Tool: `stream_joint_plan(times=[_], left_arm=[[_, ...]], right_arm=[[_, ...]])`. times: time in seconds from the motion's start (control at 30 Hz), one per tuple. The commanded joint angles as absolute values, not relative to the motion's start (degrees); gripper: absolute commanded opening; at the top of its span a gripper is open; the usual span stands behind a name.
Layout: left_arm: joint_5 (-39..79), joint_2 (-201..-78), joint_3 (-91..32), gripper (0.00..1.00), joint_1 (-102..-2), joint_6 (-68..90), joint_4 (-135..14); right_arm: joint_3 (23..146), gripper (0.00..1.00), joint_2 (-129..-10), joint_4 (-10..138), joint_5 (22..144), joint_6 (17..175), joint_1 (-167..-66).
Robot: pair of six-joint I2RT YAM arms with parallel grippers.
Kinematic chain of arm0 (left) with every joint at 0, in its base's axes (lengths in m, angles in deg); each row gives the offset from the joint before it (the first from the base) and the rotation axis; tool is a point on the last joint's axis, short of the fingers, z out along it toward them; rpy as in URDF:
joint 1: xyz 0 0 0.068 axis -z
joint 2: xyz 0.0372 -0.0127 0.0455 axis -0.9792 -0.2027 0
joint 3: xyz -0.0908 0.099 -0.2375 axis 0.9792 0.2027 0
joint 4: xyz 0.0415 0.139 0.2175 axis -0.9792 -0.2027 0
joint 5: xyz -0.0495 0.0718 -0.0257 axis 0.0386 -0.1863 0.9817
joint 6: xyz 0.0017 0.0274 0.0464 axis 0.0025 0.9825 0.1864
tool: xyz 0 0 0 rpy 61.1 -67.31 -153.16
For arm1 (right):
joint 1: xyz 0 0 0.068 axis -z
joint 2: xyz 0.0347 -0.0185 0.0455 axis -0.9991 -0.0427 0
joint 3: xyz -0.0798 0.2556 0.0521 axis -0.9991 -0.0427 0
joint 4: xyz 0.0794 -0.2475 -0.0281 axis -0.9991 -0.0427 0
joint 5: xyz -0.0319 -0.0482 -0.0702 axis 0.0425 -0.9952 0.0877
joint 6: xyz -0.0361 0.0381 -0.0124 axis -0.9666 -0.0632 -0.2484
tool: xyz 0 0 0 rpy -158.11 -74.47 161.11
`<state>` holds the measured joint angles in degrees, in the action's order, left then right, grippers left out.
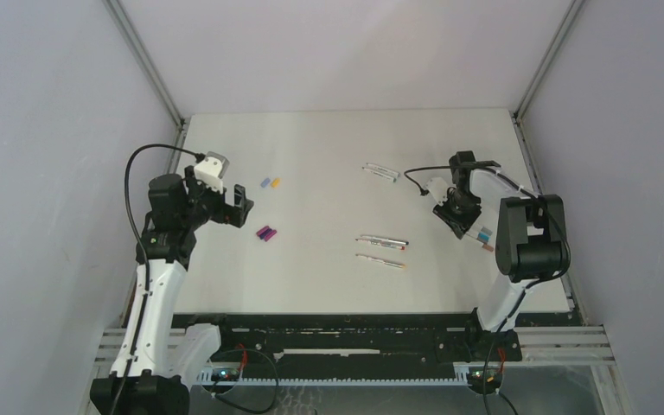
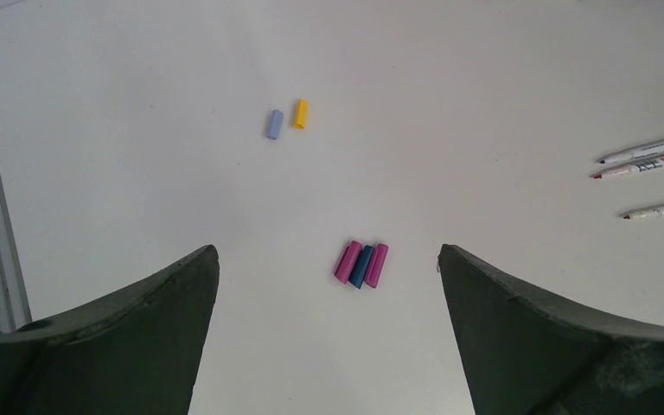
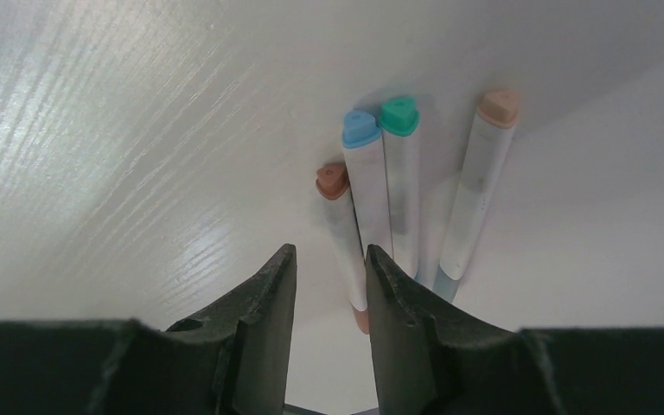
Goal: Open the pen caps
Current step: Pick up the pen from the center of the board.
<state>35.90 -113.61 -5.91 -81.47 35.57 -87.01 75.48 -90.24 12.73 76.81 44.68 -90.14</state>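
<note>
Several white pens lie side by side under my right gripper (image 3: 329,251), with brown (image 3: 333,181), blue (image 3: 360,130), green (image 3: 398,117) and peach (image 3: 497,108) ends. The gripper's jaws stand narrow. The brown-ended pen runs between them against the right finger, and a gap shows on its left. Loose pen caps lie in front of my wide-open left gripper (image 2: 328,251): two magenta ones (image 2: 347,261) with a dark blue one (image 2: 362,266) between them. A pale blue cap (image 2: 274,124) and a yellow cap (image 2: 300,113) lie farther off.
Five more pens lie mid-table, two (image 1: 380,170) farther back and three (image 1: 381,241) nearer. My right gripper (image 1: 464,221) works close to the table's right edge (image 1: 546,216). My left gripper (image 1: 239,207) hovers beside the caps at the left.
</note>
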Motion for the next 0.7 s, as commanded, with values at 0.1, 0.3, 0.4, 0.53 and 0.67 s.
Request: stream_joint_plan(times=[0.1, 0.3, 0.4, 0.53, 0.67], left_arm=[[37.2, -114.0, -5.3, 1.0, -81.8, 36.7, -85.9], [37.1, -114.3, -5.3, 1.0, -81.8, 36.7, -85.9], [37.0, -114.2, -5.2, 1.0, -81.8, 36.8, -85.9], [36.9, -114.2, -5.2, 1.0, -81.8, 36.8, -85.9], [37.0, -114.3, -5.2, 1.0, -81.8, 36.9, -85.9]], right_arm=[[75.7, 0.3, -91.2, 14.5, 75.3, 44.4, -89.7], [75.4, 0.28, -91.0, 14.8, 74.8, 44.4, -89.7], [75.1, 0.27, -90.8, 14.9, 75.1, 44.4, -89.8], [75.0, 0.25, -90.1, 14.6, 75.0, 44.5, -89.8], [74.2, 0.25, -87.9, 14.5, 75.3, 44.3, -90.2]])
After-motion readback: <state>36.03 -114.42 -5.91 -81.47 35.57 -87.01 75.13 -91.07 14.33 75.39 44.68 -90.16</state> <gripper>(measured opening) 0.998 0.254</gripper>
